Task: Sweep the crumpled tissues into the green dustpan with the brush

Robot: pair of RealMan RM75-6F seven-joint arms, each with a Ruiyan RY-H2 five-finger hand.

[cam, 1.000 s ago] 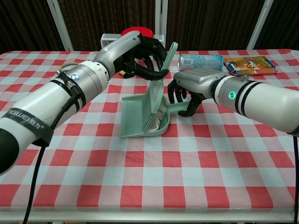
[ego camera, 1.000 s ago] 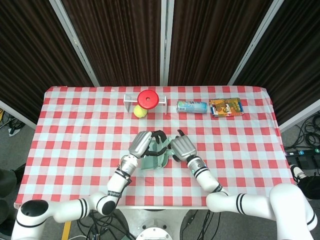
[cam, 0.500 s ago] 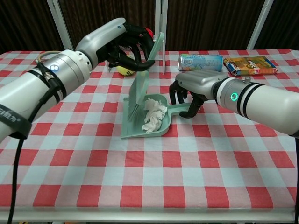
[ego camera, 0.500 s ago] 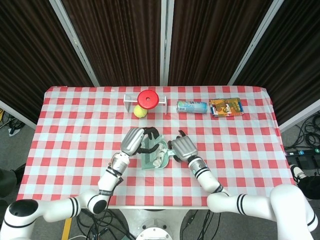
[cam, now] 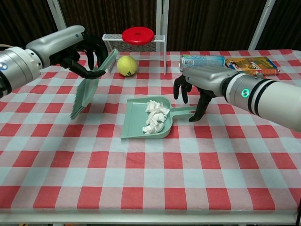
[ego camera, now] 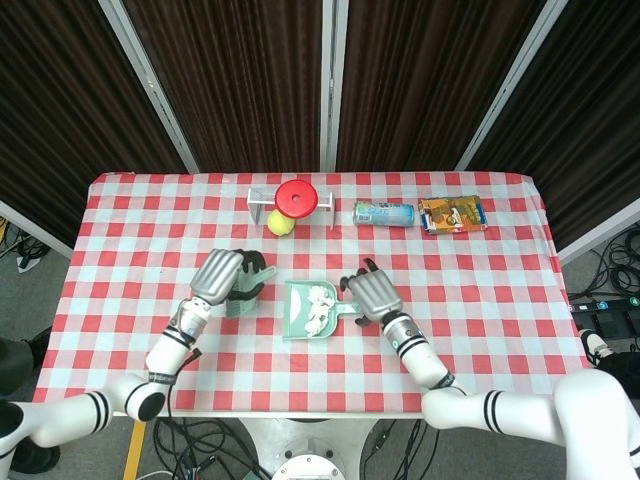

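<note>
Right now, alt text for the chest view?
Crumpled tissues lie in a green dustpan on a red-checked table. The left robot hand holds the brush off to the side; the right robot hand hovers over the dustpan handle.

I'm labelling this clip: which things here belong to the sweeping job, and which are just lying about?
Job: brush in left robot hand; green dustpan; crumpled tissues; right robot hand.
Lying about: tennis ball; red disc; can; snack packet.

Silver hands, black fingers [cam: 201, 104], white banded arms
</note>
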